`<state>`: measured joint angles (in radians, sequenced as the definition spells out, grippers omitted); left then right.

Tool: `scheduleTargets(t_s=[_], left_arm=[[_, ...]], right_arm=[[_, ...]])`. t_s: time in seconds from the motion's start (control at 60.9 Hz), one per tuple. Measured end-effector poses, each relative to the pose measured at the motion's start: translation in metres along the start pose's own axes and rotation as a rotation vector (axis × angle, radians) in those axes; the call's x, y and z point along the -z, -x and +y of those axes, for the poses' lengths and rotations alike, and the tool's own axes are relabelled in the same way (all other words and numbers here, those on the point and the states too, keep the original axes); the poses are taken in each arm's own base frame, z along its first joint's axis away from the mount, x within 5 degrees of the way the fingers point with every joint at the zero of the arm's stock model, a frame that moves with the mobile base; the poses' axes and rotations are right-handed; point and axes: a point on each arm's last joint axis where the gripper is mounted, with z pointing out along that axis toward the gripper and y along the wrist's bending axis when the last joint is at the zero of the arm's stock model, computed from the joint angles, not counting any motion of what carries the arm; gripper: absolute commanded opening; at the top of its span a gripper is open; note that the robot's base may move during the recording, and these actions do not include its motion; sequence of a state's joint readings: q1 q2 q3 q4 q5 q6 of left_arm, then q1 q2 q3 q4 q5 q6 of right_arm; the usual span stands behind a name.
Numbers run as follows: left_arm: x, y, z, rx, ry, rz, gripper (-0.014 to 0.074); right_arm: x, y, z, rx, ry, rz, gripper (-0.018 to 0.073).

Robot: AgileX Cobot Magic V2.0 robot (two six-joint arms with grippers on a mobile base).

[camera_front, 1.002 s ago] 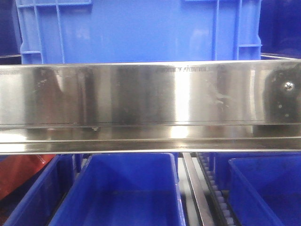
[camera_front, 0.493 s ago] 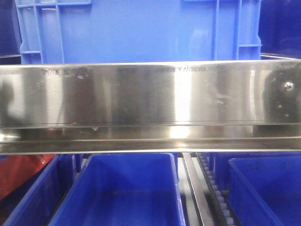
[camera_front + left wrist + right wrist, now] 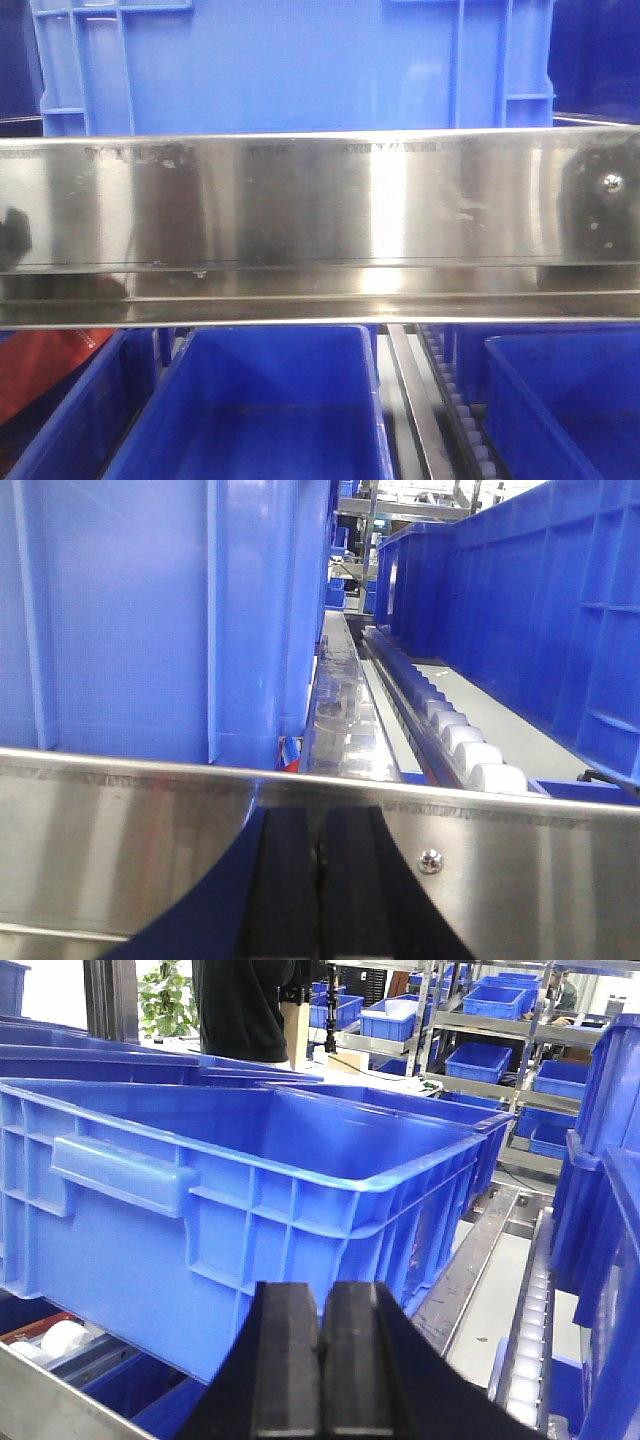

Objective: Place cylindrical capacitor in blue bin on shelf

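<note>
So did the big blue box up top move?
No. The big blue box sits in the same place above the shiny rail, to the left of the rail's screw.

1. A front rail [image 3: 320, 225] of the shelf runs across the front view.
2. A crate [image 3: 300, 65] stands on the tier behind and above the rail.
3. Below the rail, a bin [image 3: 260, 410] sits centre, another bin [image 3: 565, 400] to its right, a roller track [image 3: 460, 410] between them.

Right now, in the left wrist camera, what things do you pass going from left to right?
Tall blue crate → shiny shelf rail running away → row of white rollers → long blue bin.
</note>
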<state>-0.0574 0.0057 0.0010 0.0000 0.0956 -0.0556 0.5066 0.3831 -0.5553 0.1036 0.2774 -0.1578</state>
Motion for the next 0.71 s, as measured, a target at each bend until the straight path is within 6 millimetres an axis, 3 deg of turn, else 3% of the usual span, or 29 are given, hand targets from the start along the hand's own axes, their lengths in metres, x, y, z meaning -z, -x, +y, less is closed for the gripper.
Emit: scheduleTargets(t_s=[0.707], left_arm=[[0.0,0.0003,0.0,0.0,0.0,-0.003,-0.0111]], right_arm=[[-0.0006,-0.0015,0.0,0.0,-0.001,0.0,-0.0162]])
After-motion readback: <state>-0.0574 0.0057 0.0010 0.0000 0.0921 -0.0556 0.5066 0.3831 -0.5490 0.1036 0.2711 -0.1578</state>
